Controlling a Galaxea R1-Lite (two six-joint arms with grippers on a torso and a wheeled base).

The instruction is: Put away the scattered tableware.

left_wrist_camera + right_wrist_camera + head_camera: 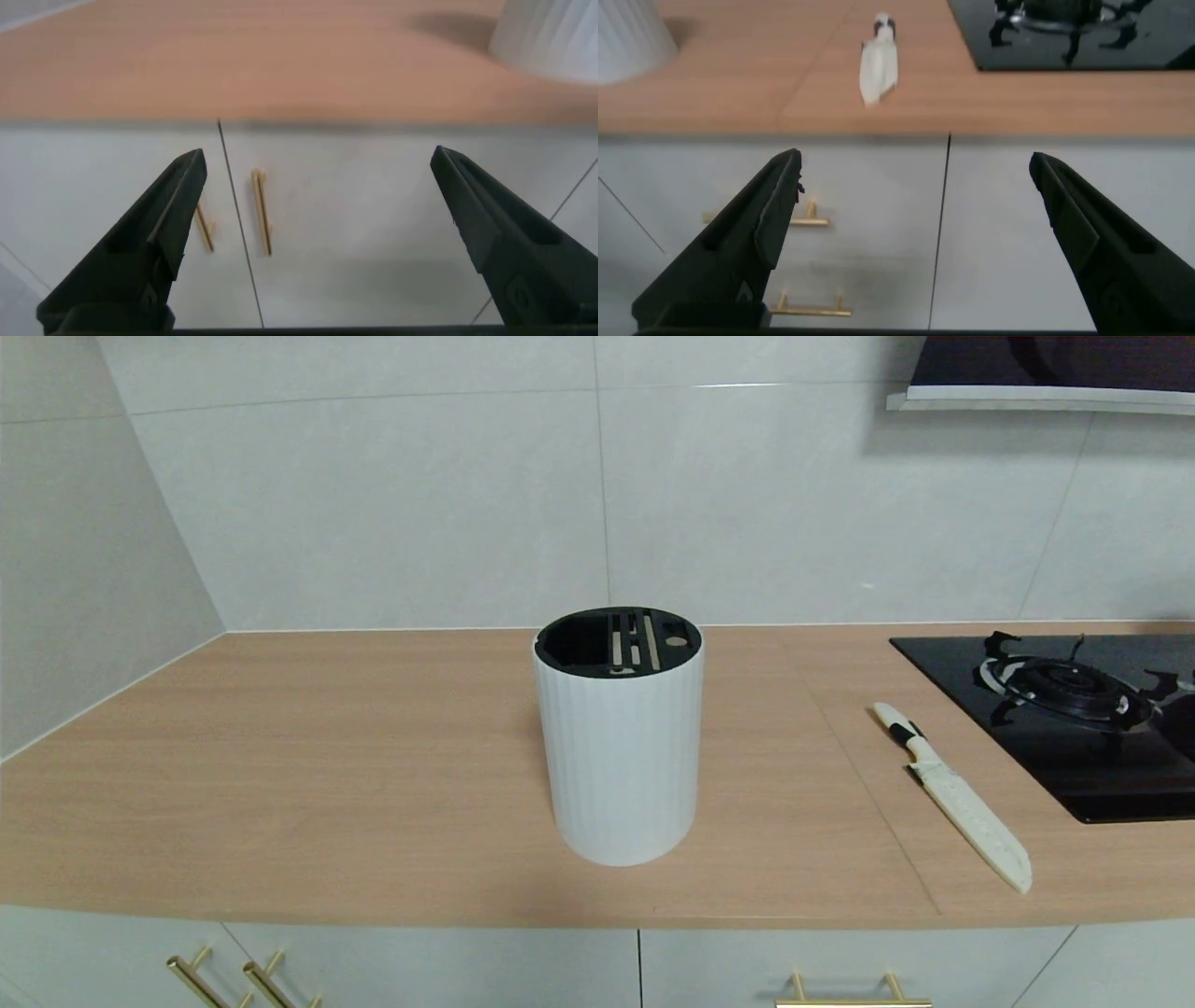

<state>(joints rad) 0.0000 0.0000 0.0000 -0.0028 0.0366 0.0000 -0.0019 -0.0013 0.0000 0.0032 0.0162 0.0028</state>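
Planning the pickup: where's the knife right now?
The knife lies flat on the counter, right of the white holder, beside the hob, in the head view.

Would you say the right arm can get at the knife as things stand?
Probably yes: the knife lies alone on the counter, nothing around it; the open right gripper sits below the counter's edge, so it would have to rise first.

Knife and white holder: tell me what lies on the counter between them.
Nothing but bare wooden countertop, crossed by a thin seam, lies between the white holder and the knife, as the head view shows.
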